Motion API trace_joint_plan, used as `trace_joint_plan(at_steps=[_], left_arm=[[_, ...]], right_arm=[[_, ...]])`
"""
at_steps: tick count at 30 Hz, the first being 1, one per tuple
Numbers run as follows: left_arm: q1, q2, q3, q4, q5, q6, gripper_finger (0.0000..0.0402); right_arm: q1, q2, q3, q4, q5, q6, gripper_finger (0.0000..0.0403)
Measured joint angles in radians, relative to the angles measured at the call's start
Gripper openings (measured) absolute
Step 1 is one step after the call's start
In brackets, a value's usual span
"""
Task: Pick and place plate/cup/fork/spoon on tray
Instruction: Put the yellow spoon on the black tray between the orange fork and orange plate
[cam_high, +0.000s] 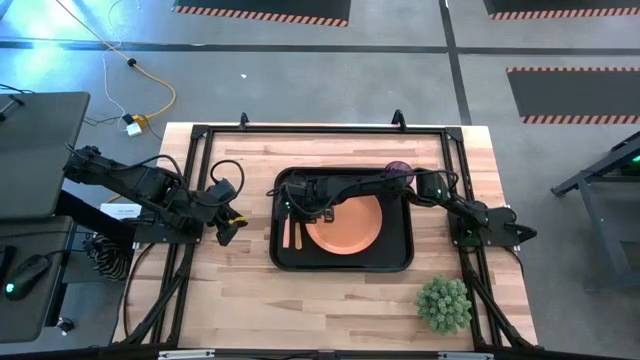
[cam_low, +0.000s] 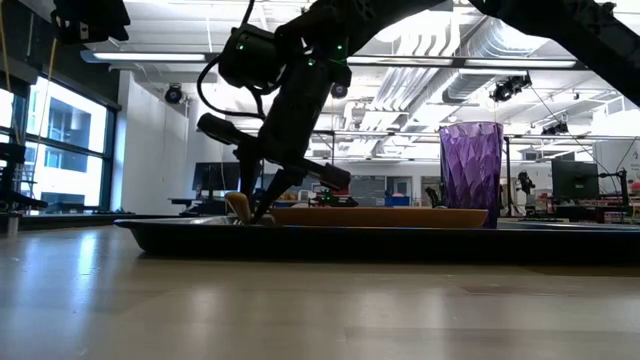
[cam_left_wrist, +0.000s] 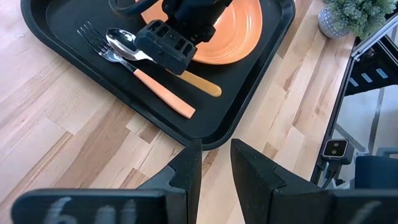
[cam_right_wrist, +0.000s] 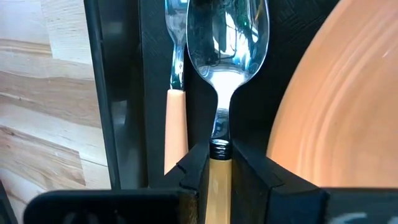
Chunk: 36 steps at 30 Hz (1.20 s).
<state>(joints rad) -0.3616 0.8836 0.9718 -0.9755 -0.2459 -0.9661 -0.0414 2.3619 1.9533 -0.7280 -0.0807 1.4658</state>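
The black tray lies mid-table. On it are the orange plate, the purple cup upright at its far right corner, and the fork and the spoon side by side along its left side. My right gripper reaches across the tray from the right and is shut on the spoon. My left gripper is open and empty over the bare table, left of the tray. My right gripper pinches the spoon's tan handle between its two fingers, right behind the metal neck. The fingers point down at the tray from above, as the low view shows. The bowl points toward the far edge. Whether the spoon lies on the tray or just above it, I cannot tell.
A small potted plant stands on the table near the tray's near right corner. The fork lies close to the tray's left rim, right beside the spoon. Bare wood shows left of and in front of the tray.
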Motion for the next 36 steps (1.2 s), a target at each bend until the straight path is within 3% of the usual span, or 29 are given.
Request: trace_joint_plan(at_steps=[23, 36], left_arm=[[0.000, 0.000, 0.000, 0.000, 0.000, 0.000, 0.0076], [0.000, -0.004, 0.000, 0.000, 0.010, 0.000, 0.0076]], right_arm=[[0.000, -0.001, 0.045, 0.008, 0.032, -0.021, 0.0071], [0.076, -0.002, 0.278, -0.275, 0.096, -0.192, 0.0071]])
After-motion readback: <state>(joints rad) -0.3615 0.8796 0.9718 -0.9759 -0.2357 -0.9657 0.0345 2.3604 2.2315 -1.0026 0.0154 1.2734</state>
